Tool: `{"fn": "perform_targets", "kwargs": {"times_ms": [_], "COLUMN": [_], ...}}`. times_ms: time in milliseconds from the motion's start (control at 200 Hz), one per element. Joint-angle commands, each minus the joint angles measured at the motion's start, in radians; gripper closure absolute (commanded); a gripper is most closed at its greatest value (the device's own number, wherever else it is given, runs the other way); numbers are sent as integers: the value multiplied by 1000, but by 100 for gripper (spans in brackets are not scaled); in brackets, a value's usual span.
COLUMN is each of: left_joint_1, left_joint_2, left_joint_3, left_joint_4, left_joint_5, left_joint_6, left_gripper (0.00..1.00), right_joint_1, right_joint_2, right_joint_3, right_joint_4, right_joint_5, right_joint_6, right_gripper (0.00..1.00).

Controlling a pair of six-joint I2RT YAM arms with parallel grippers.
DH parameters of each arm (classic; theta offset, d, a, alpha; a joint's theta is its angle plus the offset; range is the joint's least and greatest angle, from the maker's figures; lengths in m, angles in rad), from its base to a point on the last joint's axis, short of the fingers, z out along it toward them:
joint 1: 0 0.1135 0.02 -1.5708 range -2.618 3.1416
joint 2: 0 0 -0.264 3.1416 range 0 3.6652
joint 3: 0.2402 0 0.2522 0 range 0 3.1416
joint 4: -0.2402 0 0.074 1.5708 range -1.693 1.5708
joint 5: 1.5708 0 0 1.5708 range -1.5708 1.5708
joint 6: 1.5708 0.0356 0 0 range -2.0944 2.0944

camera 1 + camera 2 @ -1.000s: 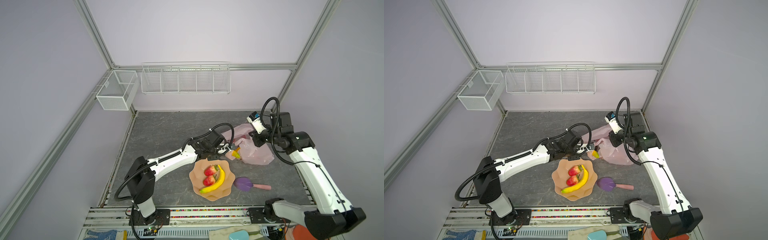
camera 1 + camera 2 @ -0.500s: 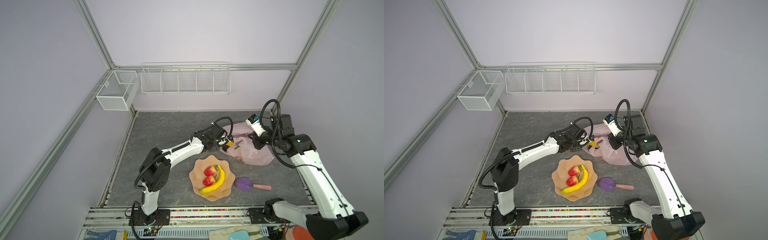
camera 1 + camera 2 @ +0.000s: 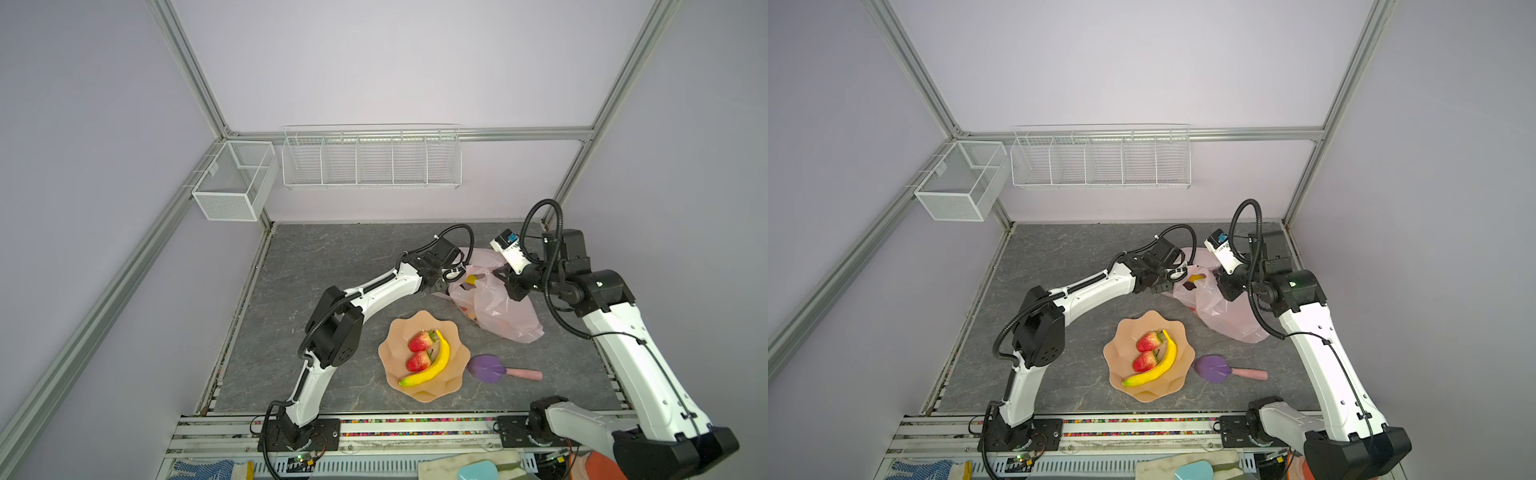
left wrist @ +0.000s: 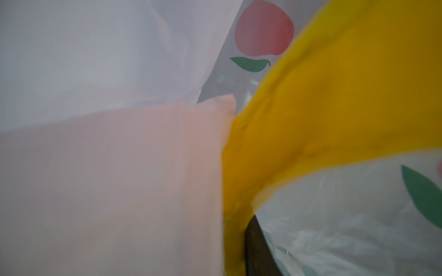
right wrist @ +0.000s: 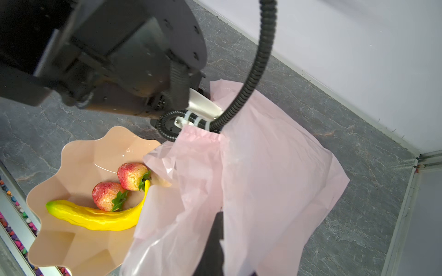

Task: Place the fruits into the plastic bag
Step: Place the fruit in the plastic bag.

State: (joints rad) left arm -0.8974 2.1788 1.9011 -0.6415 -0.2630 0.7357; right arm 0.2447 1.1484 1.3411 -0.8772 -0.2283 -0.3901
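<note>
Pale pink plastic bag (image 3: 498, 309) at the back right of the grey surface (image 3: 332, 257), with one banana at its mouth.

The bag's long axis runs from its mouth, back-left, to its closed end, front-right. The right claw (image 3: 500, 275) is pressed together on the mouth's edge, and film hides most of its fingers. The peach bowl (image 3: 419, 397) sits nearby in front, holding the other banana (image 3: 432, 368) — curved, stem toward the bag, greenish tip toward the front-left — beside two strawberries (image 3: 420, 341). The left claw (image 3: 1196, 281) pinches the yellow banana (image 4: 334, 107) inside the mouth. In both top views only a yellow scrap shows, so its direction cannot be told, and the left wrist view cuts off both ends.
</note>
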Motion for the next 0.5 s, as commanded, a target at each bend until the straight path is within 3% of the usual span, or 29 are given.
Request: {"fn": "perform_targets", "kwargs": {"times_ms": [0, 310, 350, 390, 495], "left_joint_1": [-17, -95, -100, -108, -124], "left_joint_2": [41, 120, 113, 101, 68], "left_joint_3": [91, 175, 157, 124, 28], "left_joint_4": [-34, 116, 156, 216, 405], "left_joint_5": [5, 52, 55, 46, 20], "left_joint_6": [31, 68, 82, 89, 109], "left_gripper": [80, 69, 61, 46, 28], "right_joint_1": [5, 5, 6, 6, 5], "right_joint_2": [-10, -33, -36, -40, -41], "right_joint_3": [-23, -56, -64, -69, -82], "right_joint_4": [14, 44, 51, 55, 64], "right_joint_5": [-42, -82, -88, -92, -90], "right_joint_6": [-39, -51, -50, -49, -44], "right_gripper": [93, 93, 93, 93, 93]}}
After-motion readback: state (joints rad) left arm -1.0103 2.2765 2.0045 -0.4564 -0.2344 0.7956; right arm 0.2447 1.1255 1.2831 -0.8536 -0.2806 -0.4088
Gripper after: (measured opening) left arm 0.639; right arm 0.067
